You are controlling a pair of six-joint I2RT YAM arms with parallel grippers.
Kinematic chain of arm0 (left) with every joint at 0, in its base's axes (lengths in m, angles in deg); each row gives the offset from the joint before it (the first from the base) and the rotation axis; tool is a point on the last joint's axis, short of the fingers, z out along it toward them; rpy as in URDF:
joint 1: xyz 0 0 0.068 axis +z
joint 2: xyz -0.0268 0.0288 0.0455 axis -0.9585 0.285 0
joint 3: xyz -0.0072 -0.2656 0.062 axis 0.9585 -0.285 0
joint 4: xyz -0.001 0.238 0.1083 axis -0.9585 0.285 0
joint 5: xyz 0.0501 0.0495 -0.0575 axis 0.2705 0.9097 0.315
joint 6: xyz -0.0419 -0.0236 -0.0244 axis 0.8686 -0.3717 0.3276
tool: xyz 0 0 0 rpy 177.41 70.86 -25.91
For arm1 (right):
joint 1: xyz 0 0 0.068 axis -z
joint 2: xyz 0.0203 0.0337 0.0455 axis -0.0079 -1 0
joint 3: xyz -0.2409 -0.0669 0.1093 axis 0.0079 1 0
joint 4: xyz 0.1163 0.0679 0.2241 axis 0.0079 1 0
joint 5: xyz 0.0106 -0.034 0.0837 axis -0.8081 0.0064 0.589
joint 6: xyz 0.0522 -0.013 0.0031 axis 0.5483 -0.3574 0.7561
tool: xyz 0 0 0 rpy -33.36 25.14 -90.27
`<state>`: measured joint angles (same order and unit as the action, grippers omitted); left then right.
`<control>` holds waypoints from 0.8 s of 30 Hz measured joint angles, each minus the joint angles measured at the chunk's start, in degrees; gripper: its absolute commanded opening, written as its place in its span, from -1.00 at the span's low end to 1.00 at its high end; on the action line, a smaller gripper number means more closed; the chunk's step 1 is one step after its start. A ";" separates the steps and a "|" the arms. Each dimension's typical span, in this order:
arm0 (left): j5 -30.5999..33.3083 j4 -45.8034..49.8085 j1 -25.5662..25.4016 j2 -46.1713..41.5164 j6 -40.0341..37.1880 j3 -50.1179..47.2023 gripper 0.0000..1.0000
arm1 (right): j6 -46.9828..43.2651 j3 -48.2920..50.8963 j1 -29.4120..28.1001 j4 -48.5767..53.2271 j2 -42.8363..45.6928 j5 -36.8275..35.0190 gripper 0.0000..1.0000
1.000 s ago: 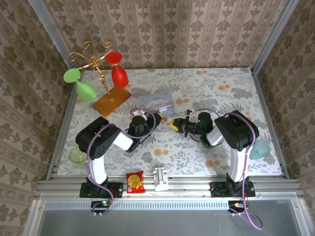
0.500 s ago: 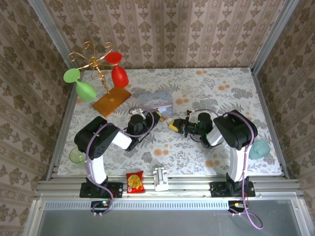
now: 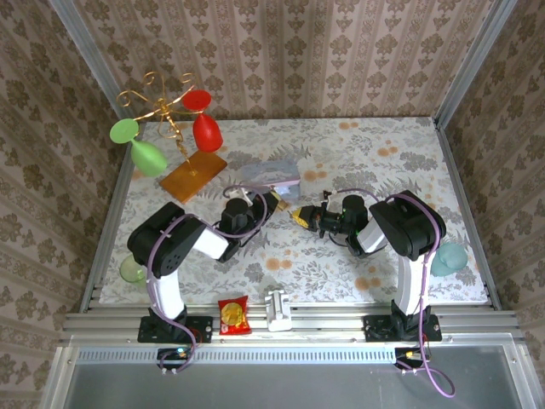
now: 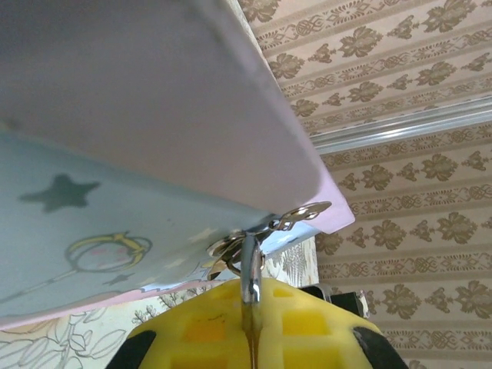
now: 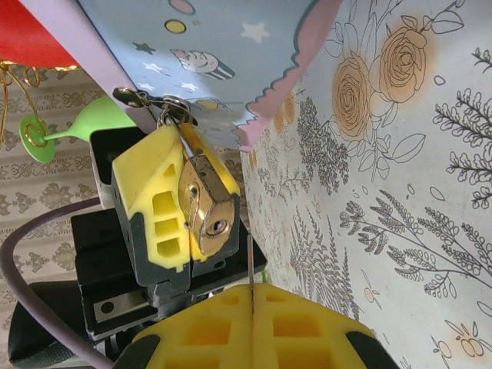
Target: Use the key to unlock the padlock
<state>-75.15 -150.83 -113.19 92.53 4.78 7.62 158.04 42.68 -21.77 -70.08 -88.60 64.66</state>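
Nearest me, on the rail by the arm bases, lies a red snack packet (image 3: 233, 315). Past it the two arms meet over the middle of the counter (image 3: 375, 153). The right gripper (image 5: 252, 307) is clenched on a thin metal sliver seen edge-on, which I take for the key (image 5: 250, 265). Its tip sits just short of the padlock (image 5: 211, 211).

The left gripper (image 5: 192, 198) clamps that little brass body by its flat sides, with the keyhole (image 5: 219, 227) facing the key. The shackle (image 4: 250, 269) hangs through the hasp of the pale blue tin (image 3: 271, 175).

I'd judge the lock light, hard and slick, liable to twist between the pads. The flat-sided hold suits it and leaves the keyhole free. The tin looks light enough to shift if tugged.

A flowered cloth covers the counter. Beyond stands a gold wire rack (image 3: 162, 106) with red and green glasses, then patterned wallpaper.
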 measured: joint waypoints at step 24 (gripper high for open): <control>0.24 -0.83 -0.92 0.04 1.92 0.96 -1.00 | -0.55 -0.02 0.20 0.20 2.01 0.11 -1.00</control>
<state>-74.91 -151.66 -114.10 92.57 6.71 8.58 157.50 42.65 -21.58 -69.88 -86.59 64.77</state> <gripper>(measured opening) 0.065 0.054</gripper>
